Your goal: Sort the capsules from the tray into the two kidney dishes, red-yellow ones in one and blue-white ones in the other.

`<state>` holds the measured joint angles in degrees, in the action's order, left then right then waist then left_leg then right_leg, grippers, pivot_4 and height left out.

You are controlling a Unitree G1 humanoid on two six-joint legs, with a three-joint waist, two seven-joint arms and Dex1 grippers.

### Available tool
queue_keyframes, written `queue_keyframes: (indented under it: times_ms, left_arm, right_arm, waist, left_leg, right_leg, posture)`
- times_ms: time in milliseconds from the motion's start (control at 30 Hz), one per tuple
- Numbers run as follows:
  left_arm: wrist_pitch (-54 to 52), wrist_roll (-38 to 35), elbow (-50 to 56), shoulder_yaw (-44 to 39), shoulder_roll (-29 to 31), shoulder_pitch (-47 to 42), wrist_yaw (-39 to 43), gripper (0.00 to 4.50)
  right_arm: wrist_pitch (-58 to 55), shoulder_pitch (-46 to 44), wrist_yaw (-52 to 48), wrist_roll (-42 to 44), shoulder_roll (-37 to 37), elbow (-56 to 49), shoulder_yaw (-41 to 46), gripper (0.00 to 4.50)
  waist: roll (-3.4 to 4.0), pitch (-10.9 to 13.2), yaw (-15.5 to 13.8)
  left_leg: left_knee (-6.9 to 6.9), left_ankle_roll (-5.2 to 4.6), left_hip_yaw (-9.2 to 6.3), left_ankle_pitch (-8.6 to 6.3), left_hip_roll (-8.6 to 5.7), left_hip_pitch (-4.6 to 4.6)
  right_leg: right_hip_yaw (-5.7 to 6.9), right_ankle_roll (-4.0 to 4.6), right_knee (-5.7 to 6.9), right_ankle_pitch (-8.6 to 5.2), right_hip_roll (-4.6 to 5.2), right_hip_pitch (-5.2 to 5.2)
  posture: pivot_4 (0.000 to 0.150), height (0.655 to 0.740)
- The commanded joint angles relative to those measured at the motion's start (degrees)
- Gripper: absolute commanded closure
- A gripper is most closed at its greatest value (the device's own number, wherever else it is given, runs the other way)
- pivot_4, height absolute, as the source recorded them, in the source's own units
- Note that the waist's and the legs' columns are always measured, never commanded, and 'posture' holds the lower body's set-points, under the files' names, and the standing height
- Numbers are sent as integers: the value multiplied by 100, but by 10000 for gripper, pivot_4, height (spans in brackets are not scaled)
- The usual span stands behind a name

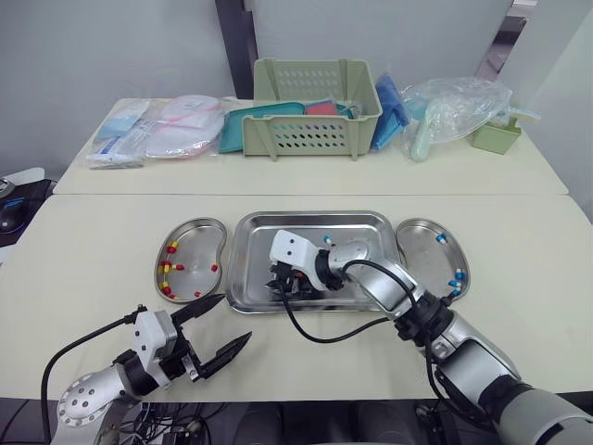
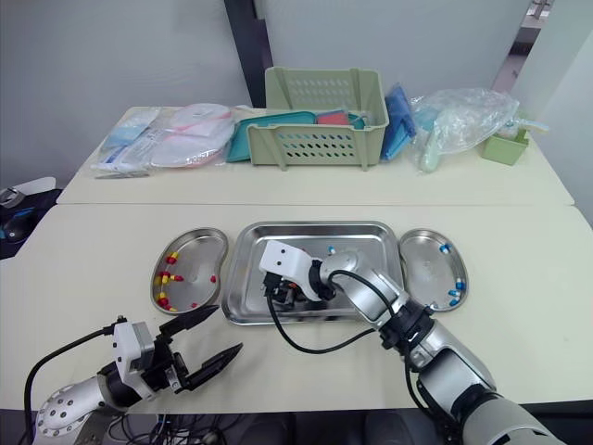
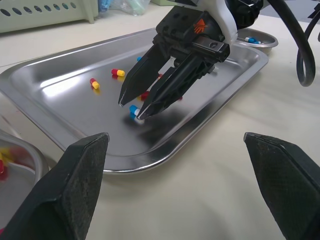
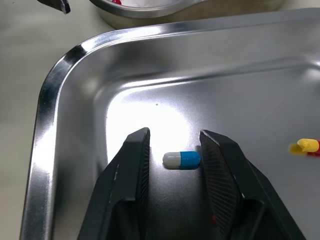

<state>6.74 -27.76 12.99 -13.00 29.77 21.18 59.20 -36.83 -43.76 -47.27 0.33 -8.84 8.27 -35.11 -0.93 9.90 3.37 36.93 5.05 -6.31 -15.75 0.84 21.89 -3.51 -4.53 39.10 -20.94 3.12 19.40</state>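
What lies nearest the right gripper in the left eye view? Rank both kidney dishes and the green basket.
From the right gripper:
1. Left kidney dish, left of the tray.
2. Right kidney dish, right of the tray.
3. Green basket, on the far table.

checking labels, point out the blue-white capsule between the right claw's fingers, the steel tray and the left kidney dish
blue-white capsule (image 4: 181, 160): right wrist view, its middle
rectangular steel tray (image 1: 306, 215): left eye view, far rim
left steel kidney dish (image 1: 196, 243): left eye view, bare floor
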Motion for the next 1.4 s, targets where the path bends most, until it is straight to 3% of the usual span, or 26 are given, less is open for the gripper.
queue_keyframes:
  times_ms: [33,467,667,1133,1400]
  left_arm:
    - [38,-56,189,2,21,41,-22,0]
    - [46,-37,160,9,6,17,-44,0]
    - [35,-39,191,15,7,31,-69,0]
    - [40,-40,185,37,30,56,-84,0]
    - [25,-38,208,51,19,72,-121,0]
  right_arm:
    - [95,-80,9,-110,53,18,15,28036]
    - [274,-65,-26,-165,137,195,142,28036]
    - [322,-60,-77,-188,104,145,94,12872]
    - [321,-36,-209,-256,16,185,45,12872]
    - [332,-20,-264,-267,1,193,56,31857]
  waist:
    - [0,0,0]
    - [0,0,2]
    - [1,0,2]
    - [0,0,1]
    - [1,0,1]
  left_leg:
    - [0,0,0,0,0,0]
    - [0,0,2,0,0,0]
    - [-1,0,1,0,0,0]
    - [-1,0,2,0,0,0]
    - [-1,0,2,0,0,0]
  right_leg:
    - [0,0,0,0,0,0]
    - [-2,0,0,0,0,22]
    - [-2,0,0,0,0,22]
    - [-3,0,0,0,0,22]
    - [-3,0,0,0,0,22]
  posture:
    - [1500,7400]
    - [1500,7400]
    - [1500,7400]
    - [1500,7400]
    - [1500,7400]
